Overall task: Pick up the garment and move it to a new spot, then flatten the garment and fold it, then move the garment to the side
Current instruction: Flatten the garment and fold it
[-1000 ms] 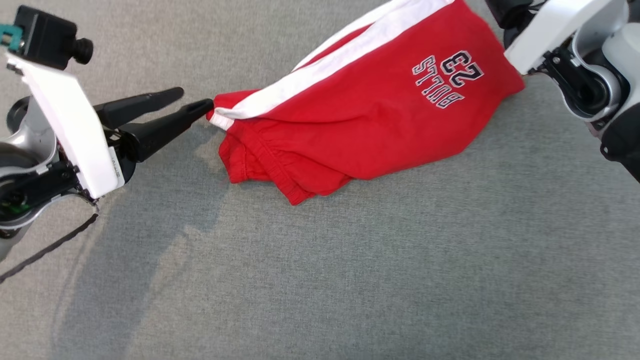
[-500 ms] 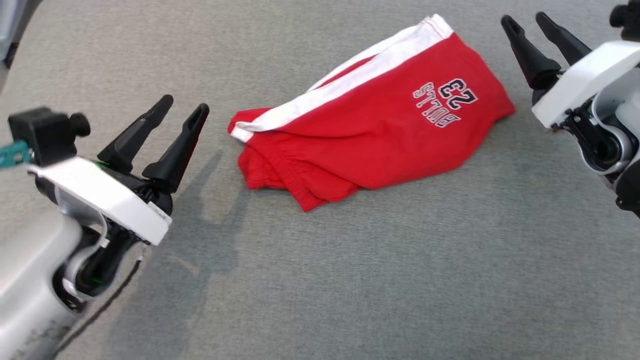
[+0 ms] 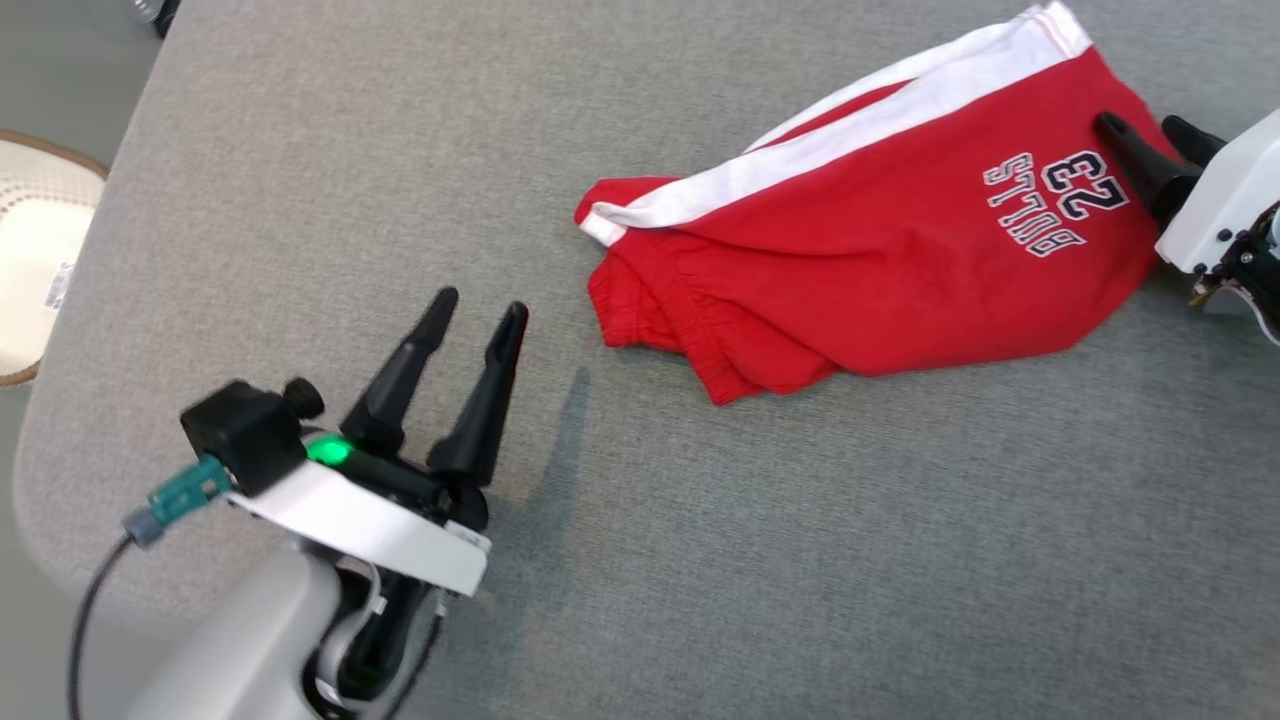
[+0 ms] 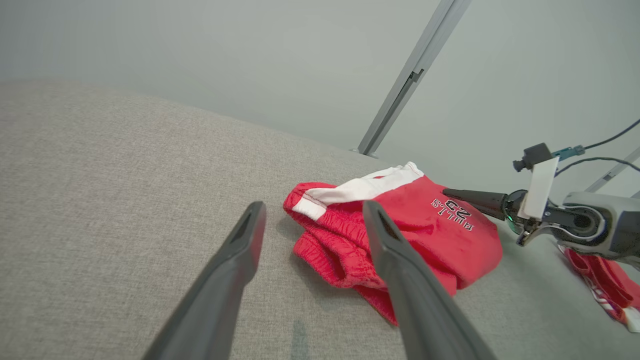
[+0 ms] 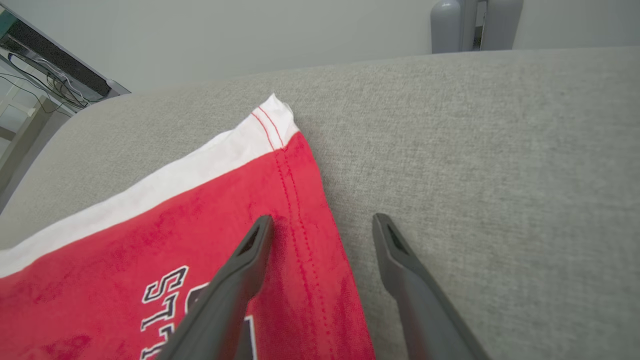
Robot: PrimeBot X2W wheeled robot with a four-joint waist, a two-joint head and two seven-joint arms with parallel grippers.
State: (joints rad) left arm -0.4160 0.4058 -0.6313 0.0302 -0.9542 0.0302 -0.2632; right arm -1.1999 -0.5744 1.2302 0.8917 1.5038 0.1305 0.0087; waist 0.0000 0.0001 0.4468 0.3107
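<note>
Grey upholstered surface carries the red garment, loosely folded with a white side stripe. It lies ahead of the left gripper and off to its right, well apart; that gripper's fingers are spread and empty. The right gripper, also spread wide and holding nothing, straddles the garment's hem: one finger over the red cloth by the lettering, the other over bare surface

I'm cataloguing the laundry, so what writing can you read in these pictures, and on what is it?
"BULLS": on the red garment, upside down in the head view.
"23": next to it, same garment.
Small label on the pale round object: too small to read.
</note>
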